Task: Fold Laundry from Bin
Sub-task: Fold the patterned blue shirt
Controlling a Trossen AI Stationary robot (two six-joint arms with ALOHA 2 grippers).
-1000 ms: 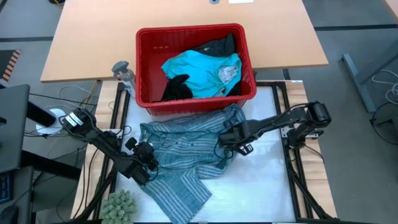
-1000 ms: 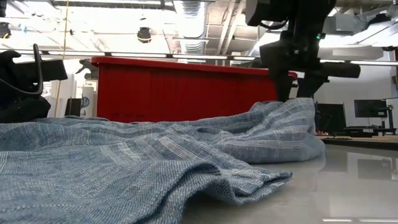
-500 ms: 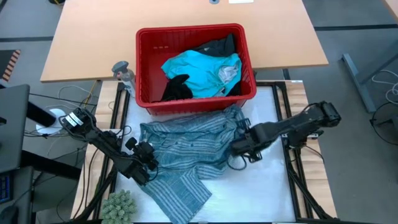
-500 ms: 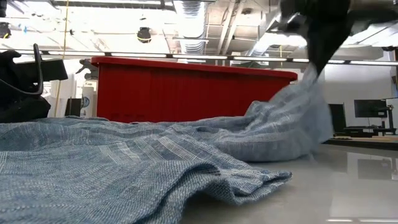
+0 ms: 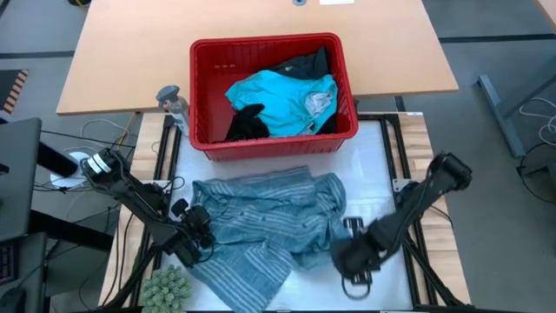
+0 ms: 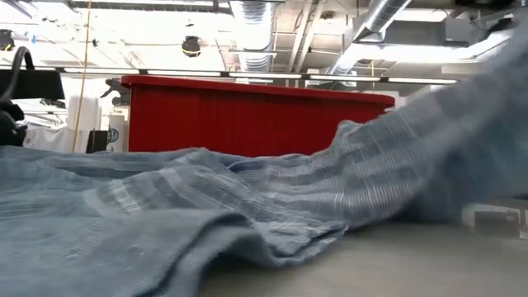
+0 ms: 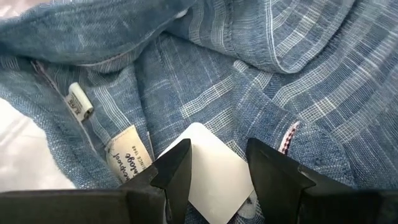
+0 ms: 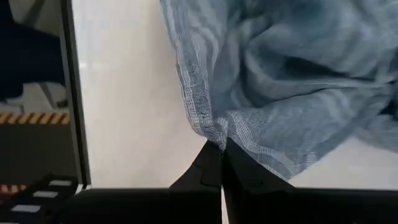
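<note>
The red bin [image 5: 265,41] stands at the table's far middle with a turquoise garment [image 5: 278,100] and black ones [image 5: 248,122] inside. A blue-grey striped shirt [image 5: 261,217] lies spread on the white tabletop in front of it. My left gripper [image 5: 195,230] is at the shirt's left part, open, its fingers either side of a white tag [image 7: 208,171] near the labels. My right gripper [image 5: 346,254] is at the shirt's near right corner, shut on the cloth. My left gripper stands low over the shirt's label area; I cannot tell whether its fingers touch the cloth. My right gripper [image 8: 222,155] pinches a bunched edge of the shirt [image 8: 217,134] between its two fingertips. That corner is raised off the table, and the cloth runs from it to the rest of the shirt lying flat.
A small grey bottle [image 5: 172,100] stands left of the bin, and a green spiky ball [image 5: 165,285] sits at the near left corner. A wooden table [image 5: 113,61] lies behind. Bare white tabletop [image 5: 382,174] shows right of the shirt.
My right gripper has gone toward the table's near edge and a little right, still shut on the shirt. It has dragged the shirt's right part nearward and raised it. The left gripper has shifted slightly toward the left edge; the shirt's left part has stayed flat.
</note>
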